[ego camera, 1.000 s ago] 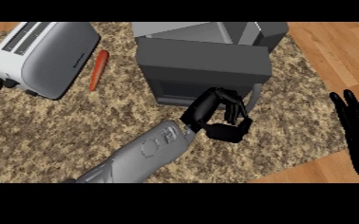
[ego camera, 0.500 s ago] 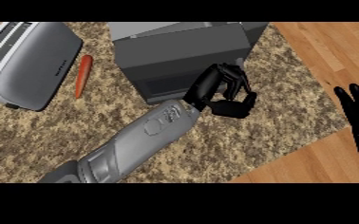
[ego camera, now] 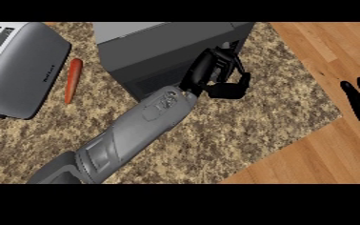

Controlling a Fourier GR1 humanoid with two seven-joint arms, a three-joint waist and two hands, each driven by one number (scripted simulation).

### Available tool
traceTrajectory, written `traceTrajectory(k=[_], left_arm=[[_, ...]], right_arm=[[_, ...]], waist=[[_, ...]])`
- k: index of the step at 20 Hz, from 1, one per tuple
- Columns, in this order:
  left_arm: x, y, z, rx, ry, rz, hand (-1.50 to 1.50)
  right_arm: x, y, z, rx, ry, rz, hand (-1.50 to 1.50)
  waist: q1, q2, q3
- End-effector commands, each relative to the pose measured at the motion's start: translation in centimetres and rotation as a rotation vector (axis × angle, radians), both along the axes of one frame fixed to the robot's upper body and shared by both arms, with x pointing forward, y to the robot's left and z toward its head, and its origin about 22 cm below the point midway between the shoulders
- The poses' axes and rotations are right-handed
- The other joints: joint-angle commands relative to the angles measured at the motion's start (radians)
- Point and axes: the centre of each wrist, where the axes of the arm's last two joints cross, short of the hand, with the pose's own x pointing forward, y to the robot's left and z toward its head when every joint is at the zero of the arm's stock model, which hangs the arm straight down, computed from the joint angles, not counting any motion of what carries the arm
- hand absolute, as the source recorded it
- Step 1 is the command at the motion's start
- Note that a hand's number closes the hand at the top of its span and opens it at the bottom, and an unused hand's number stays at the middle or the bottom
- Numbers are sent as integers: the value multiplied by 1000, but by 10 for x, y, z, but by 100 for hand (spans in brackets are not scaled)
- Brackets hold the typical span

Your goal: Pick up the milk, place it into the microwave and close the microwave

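The dark grey microwave (ego camera: 165, 40) stands at the top middle of the head view, its door face (ego camera: 155, 74) lying against the body. My left hand (ego camera: 215, 74) reaches across from the lower left and rests at the door's right edge, fingers loosely bent and holding nothing. My right hand (ego camera: 350, 95) shows at the right edge, open with fingers up, resting. No milk is visible; whether it is inside the microwave is hidden.
A silver toaster (ego camera: 28, 71) sits at the left with an orange carrot (ego camera: 72, 78) beside it. The speckled stone counter (ego camera: 267, 119) ends at the right and lower right, where wooden floor (ego camera: 316, 148) shows.
My left hand has moved up and to the right along the microwave's front. The door's face has swung in towards the body. The whole view has shifted a little.
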Motion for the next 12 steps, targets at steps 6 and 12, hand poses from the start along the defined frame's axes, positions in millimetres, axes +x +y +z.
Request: traceTrajectory(k=[6, 12], left_arm=[[7, -14, 22, -41, -28, 15, 150], [6, -14, 19, -73, -30, 44, 150]], right_arm=[[7, -5, 18, -34, -13, 18, -150], [9, -13, 29, -59, -19, 8, -150]], waist=[[-41, 12, 3], [-59, 9, 4]])
